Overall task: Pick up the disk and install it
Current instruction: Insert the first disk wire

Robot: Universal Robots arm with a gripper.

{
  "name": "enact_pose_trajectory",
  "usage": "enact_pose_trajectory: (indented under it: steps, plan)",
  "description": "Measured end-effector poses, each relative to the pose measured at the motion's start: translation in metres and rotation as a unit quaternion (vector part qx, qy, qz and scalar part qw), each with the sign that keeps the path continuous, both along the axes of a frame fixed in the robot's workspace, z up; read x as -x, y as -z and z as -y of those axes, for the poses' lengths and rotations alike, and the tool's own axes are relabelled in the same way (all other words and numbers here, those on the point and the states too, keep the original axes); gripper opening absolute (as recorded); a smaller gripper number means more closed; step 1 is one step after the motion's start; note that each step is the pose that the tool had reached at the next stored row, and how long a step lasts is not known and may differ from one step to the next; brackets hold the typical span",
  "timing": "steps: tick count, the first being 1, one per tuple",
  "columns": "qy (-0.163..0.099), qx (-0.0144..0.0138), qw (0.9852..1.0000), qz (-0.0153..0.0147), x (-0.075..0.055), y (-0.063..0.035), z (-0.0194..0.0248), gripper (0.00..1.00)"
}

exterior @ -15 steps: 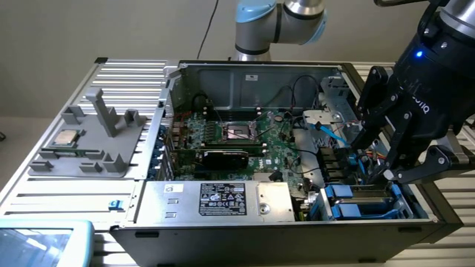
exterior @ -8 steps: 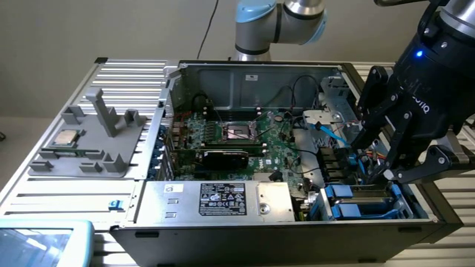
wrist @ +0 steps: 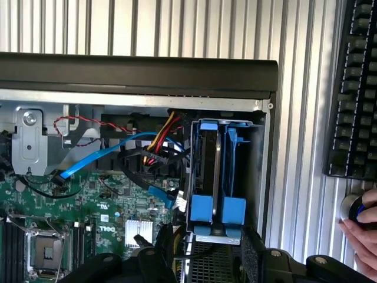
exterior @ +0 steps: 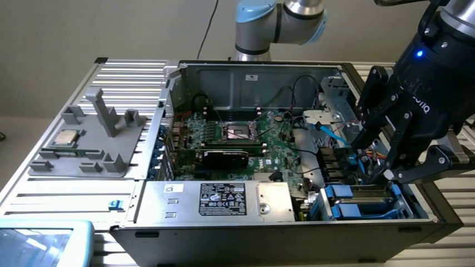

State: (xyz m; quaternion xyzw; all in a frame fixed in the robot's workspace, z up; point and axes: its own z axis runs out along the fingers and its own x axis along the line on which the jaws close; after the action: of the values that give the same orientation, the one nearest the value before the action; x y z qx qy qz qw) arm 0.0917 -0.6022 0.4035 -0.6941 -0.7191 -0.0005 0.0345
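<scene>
The open computer case [exterior: 245,72] lies on a ribbed metal table [exterior: 67,194]. In its corner drive cage [wrist: 259,177] the disk [exterior: 349,191] sits slotted beside a second blue-fronted drive [exterior: 352,211]. Above them hangs the gripper [exterior: 375,161], lettered "OTIQ", its fingers parted and holding nothing. The power supply's label [exterior: 222,199] is unreadable. A person's hand [wrist: 362,227] rests near a keyboard [wrist: 353,88].

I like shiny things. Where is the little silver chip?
The chip lies on the grey tray at the exterior view's left, outside the computer case.
</scene>
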Motion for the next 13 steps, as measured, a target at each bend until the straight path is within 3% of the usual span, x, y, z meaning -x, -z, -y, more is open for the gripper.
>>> enact_pose_trajectory:
  steps: [13]
  plan:
    - [0.0,-0.0008,0.9994,-0.0332,-0.04,0.0001,0.0001,0.57]
